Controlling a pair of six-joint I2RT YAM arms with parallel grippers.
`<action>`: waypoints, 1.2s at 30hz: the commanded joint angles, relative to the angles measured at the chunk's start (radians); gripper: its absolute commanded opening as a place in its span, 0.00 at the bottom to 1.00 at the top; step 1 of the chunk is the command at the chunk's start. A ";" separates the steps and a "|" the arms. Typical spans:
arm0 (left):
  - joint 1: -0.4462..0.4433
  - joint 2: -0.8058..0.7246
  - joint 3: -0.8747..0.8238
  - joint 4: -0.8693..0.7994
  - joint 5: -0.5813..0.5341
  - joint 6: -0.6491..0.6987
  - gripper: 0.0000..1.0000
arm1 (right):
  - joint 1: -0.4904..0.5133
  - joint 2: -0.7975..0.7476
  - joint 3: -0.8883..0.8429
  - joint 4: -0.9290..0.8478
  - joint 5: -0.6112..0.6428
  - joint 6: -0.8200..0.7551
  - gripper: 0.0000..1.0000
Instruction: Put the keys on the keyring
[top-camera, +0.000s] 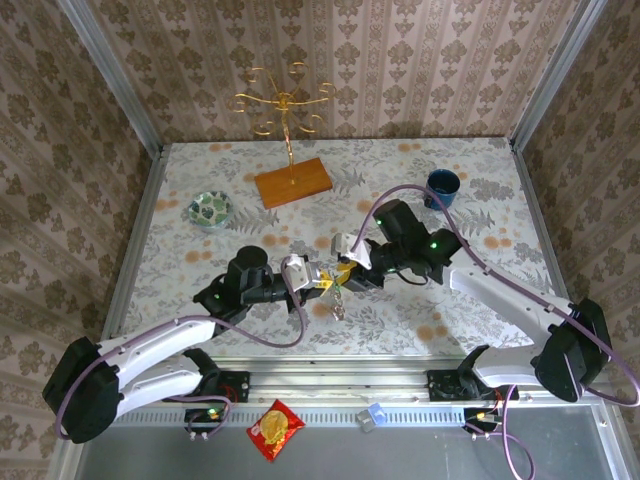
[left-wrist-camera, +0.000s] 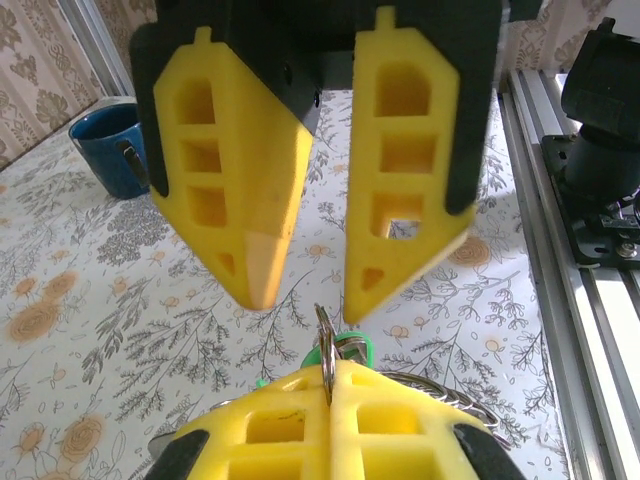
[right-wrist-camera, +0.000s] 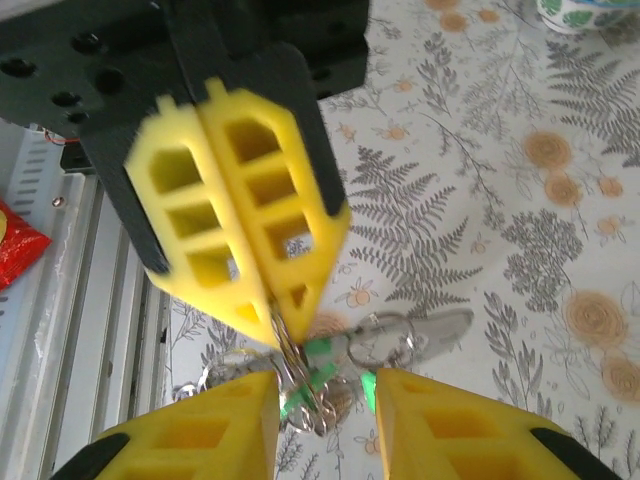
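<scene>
**Left hand pins the keyring, right hand stands open**

Nearest, at six o'clock beyond the table (top-camera: 420, 340) edge, a red snack packet (top-camera: 275, 430) lies on the rail. At mid-table the two hands meet tip to tip. The left hand (left-wrist-camera: 330, 375) is fully closed, pinching the thin keyring (left-wrist-camera: 325, 335) edge-on, likely to steady it as an anchor. The keys (right-wrist-camera: 320, 350), green heads bunched, hang just beside that pinch. The right hand (left-wrist-camera: 308, 303) faces it with fingers apart, gripping nothing. Its gap straddles the keys, probably placed to take one. Whether the keys are threaded on, I cannot tell. Farther off are a bowl (top-camera: 210, 208) at ten o'clock, a blue cup (top-camera: 441, 185) at one o'clock and a gold wire stand (top-camera: 285, 110) at twelve.
</scene>
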 joint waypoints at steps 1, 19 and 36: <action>-0.003 -0.019 -0.016 0.081 0.018 -0.007 0.00 | -0.002 -0.017 -0.028 0.046 -0.055 0.048 0.32; -0.003 -0.018 -0.022 0.111 0.030 -0.014 0.00 | -0.002 0.002 -0.033 0.013 -0.042 0.003 0.00; -0.008 -0.012 -0.055 0.192 0.020 -0.054 0.00 | -0.021 -0.049 -0.095 0.128 -0.087 0.061 0.25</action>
